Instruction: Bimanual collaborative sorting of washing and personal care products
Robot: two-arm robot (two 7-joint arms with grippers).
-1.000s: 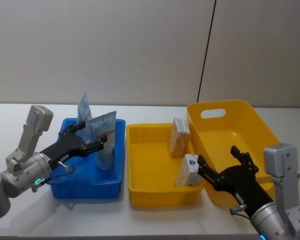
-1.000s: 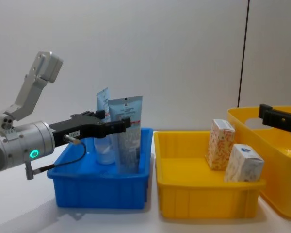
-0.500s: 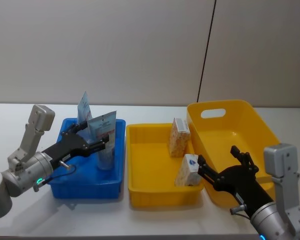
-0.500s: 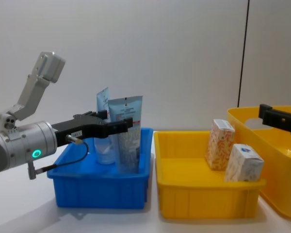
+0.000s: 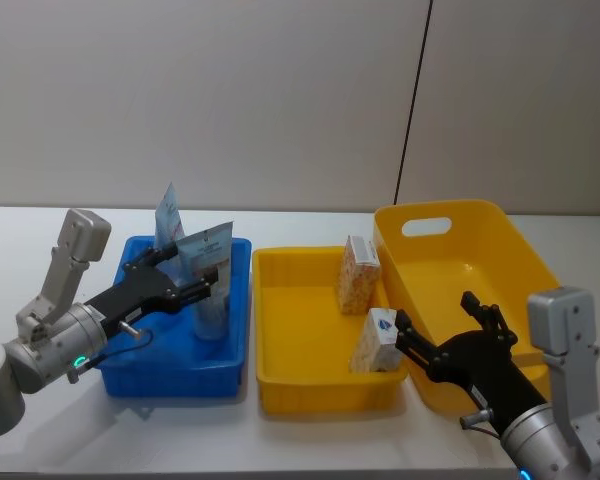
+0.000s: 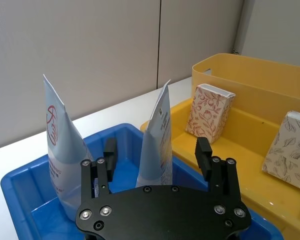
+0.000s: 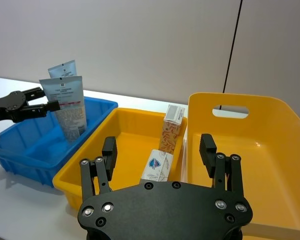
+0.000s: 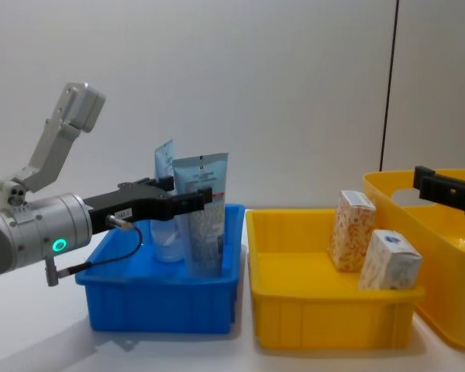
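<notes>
Two pale-blue tubes stand upright in the blue bin (image 5: pixel 170 382). My left gripper (image 5: pixel 190 272) reaches into the bin, open, with its fingers on either side of the front tube (image 8: pixel 203 217) and not closed on it. The rear tube (image 8: pixel 165 201) stands just beyond the far finger (image 6: pixel 110 150). An orange-speckled carton (image 5: pixel 358 273) and a white-blue carton (image 5: pixel 376 340) lean against the right wall of the yellow tray (image 5: pixel 280 335). My right gripper (image 5: pixel 435 315) hovers open and empty over the seam between the tray and the large yellow bin (image 5: pixel 480 265).
The three containers stand side by side on a white table (image 5: pixel 20 250), blue at the left, the large yellow bin at the right. Bare table lies left of the blue bin and in front of all three. A grey wall closes the back.
My left gripper has edged slightly forward along the front tube. The tubes, cartons and right arm have not moved.
</notes>
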